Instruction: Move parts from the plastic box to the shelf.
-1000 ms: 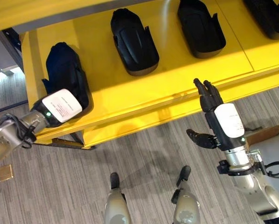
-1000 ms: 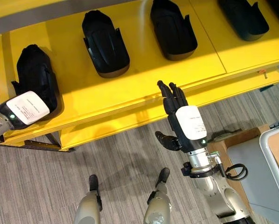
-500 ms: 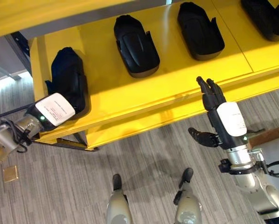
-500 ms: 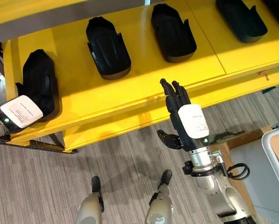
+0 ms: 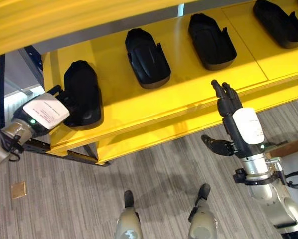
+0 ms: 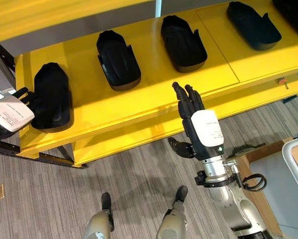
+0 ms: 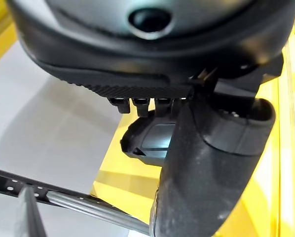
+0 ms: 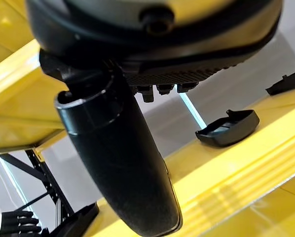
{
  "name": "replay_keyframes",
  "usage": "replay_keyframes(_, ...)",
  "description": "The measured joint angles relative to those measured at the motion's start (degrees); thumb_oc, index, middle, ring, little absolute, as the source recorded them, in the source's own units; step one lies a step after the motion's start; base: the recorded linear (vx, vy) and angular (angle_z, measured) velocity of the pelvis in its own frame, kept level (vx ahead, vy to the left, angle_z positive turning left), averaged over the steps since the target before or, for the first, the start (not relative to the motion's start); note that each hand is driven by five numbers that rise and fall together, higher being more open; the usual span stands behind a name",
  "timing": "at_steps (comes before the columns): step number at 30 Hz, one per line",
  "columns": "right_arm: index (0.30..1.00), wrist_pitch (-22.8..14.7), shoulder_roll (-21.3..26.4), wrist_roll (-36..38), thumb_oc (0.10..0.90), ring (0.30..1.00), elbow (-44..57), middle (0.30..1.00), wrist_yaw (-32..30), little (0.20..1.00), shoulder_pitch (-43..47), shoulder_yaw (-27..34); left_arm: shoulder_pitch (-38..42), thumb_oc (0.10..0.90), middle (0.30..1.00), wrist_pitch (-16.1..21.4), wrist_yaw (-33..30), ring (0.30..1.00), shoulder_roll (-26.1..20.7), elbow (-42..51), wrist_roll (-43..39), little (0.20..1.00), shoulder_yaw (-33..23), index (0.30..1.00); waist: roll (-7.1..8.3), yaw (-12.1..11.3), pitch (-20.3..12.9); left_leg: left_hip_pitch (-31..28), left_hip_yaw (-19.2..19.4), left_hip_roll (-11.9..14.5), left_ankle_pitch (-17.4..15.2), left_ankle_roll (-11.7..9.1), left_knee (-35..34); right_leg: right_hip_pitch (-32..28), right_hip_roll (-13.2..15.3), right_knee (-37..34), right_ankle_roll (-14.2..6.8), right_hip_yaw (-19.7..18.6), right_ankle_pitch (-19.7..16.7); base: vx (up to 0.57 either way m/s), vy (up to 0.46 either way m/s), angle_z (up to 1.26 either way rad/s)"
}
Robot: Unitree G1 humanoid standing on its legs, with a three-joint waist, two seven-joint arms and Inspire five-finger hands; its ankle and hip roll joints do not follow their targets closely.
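At least five black parts sit in a row on the yellow shelf (image 5: 189, 107). The leftmost part (image 5: 83, 93) lies close to the shelf's left end and close to its front edge. The next part (image 5: 147, 57) and the third part (image 5: 211, 41) rest further back, well apart from each other. The fourth part (image 5: 280, 22) is further right, with another beyond it.

The leftmost part is the one to worry about. The left hand (image 5: 44, 110) is right beside it, and its fingers (image 5: 59, 92) reach up next to the part's side. If the hand bumps it or drags on it while pulling away, I think the part could slide to the edge and drop to the floor (image 5: 64, 199). The hand could also catch on the shelf's metal frame (image 5: 64, 154) just below.

The left hand's fingers look stretched out and loose, not wrapped around the part. It holds nothing, as far as I can see. It comes in low from the left side.

The right hand (image 6: 201, 132) is in front of the shelf, below its front edge, pointing up. Its fingers are straight and close together, and its thumb (image 6: 179, 147) sticks out to the side. It is empty and touches nothing.
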State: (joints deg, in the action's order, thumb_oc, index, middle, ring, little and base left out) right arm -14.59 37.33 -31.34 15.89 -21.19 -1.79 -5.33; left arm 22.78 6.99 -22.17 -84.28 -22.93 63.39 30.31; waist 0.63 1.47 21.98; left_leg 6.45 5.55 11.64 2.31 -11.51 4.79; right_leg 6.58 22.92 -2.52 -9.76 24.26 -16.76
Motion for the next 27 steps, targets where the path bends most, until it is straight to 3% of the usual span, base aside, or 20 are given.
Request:
replay_keyframes(5,1.0,0.0,-0.03,0.05,0.9,1.0,0.0,1.0,0.02,1.0,-0.37,0.45,-5.38,0.9,1.0,-0.54,-0.51,1.0,0.4,0.04,-0.15,1.0,-5.16,1.0,-0.12,-0.1,-2.08,-2.95,0.74,0.03,0.73,-0.09,-2.96,-1.57,-0.23,-0.75,-0.07,-0.07,0.07,0.03,-0.041,-0.04)
replay_keyframes(10,1.0,-0.1,-0.11,0.11,0.9,1.0,0.02,1.0,0.06,1.0,-0.95,0.88,-17.56,0.9,1.0,-1.07,-1.81,1.0,4.31,1.56,-0.44,1.0,-18.6,1.0,-0.19,-0.33,-4.7,-5.6,1.46,0.08,1.83,-0.2,-5.65,-3.06,-0.58,-1.7,-0.18,0.04,0.01,0.01,-0.043,-0.02)
replay_keyframes(14,1.0,0.07,-0.76,1.24,0.9,1.0,0.13,1.0,0.91,1.0,-2.83,1.97,-31.05,0.9,1.0,-2.69,-2.34,1.0,12.12,6.71,-2.64,1.0,-32.55,1.0,-0.14,-0.5,-6.83,-6.78,1.92,0.21,2.1,-0.31,-7.57,-3.47,-0.97,-2.32,-0.71,-0.03,0.15,0.01,-0.062,-0.04)
replay_keyframes(17,1.0,0.29,-1.08,3.21,0.9,1.0,0.13,1.0,1.98,1.0,-2.95,2.35,-37.73,0.9,1.0,-3.79,-2.3,1.0,22.23,12.5,-6.87,1.0,-40.91,1.0,0.02,-0.69,-7.24,-7.86,2.02,0.36,2.13,-0.32,-8.13,-4.23,-1.15,-2.35,-1.01,-0.02,0.4,0.02,-0.054,-0.01)
replay_keyframes(22,1.0,2.01,-3.22,4.66,0.9,1.0,0.13,1.0,4.19,1.0,-2.81,3.74,-42.02,0.9,1.0,-5.0,-2.07,1.0,37.26,24.94,-9.28,1.0,-44.26,1.0,1.59,-2.48,-8.43,-8.6,1.95,0.82,2.17,-0.41,-8.27,-5.07,-1.57,-2.39,-1.18,0.21,0.65,0.01,-0.059,0.01)
replay_keyframes(24,1.0,2.75,-4.48,5.31,0.9,1.0,0.14,1.0,5.2,1.0,-2.69,3.73,-42.88,0.9,1.0,-4.72,-2.01,1.0,40.57,29.69,-10.71,1.0,-44.02,1.0,3.17,-3.39,-9.64,-8.57,1.87,1.44,1.98,-0.1,-8.34,-5.12,-2.17,-2.4,-1.12,0.38,1.21,0.0,-0.069,0.01)
replay_keyframes(27,1.0,2.99,-4.75,5.72,0.9,1.0,0.18,1.0,6.23,1.0,-2.35,3.73,-42.89,0.9,1.0,-4.39,-1.51,1.0,40.63,31.03,-11.54,1.0,-43.77,1.0,4.03,-3.59,-10.18,-8.51,1.81,1.73,1.97,-0.09,-8.43,-5.16,-2.4,-2.4,-1.08,0.55,1.32,-0.01,-0.063,0.01)
